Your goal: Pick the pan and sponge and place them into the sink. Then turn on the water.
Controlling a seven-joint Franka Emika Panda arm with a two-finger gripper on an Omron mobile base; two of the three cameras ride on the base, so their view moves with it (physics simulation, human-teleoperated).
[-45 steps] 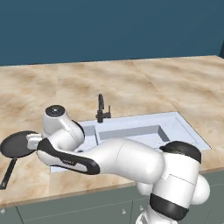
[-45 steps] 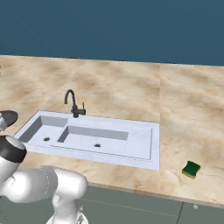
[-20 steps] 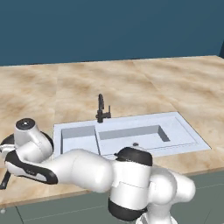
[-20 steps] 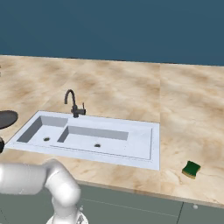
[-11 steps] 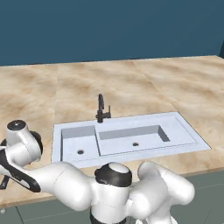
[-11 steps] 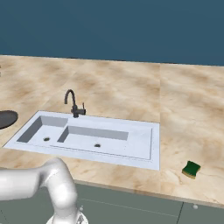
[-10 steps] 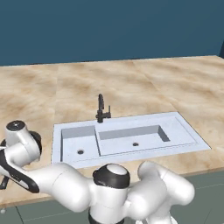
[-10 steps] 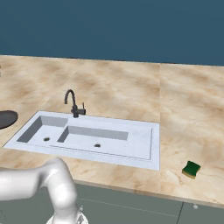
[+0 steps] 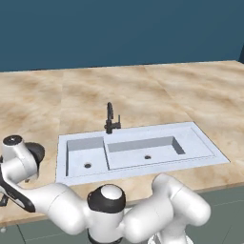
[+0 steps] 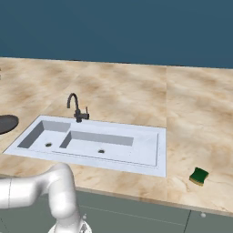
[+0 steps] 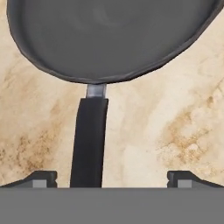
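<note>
One round black frying pan [image 9: 37, 151] peeks out at 9 o'clock of the pale double-basin sink [image 9: 136, 153] in the left base view. Right base view: the small green-and-yellow sponge [image 10: 199, 176] lies on the marble surface [image 10: 191, 113], at 4 o'clock from the sink. Hand view: the end effector [image 11: 111, 178] has its fingers wide apart, astride the pan's long black handle [image 11: 89, 140], holding nothing.

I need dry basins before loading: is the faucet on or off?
Off. No stream falls from the faucet and both basins of the sink look dry.
</note>
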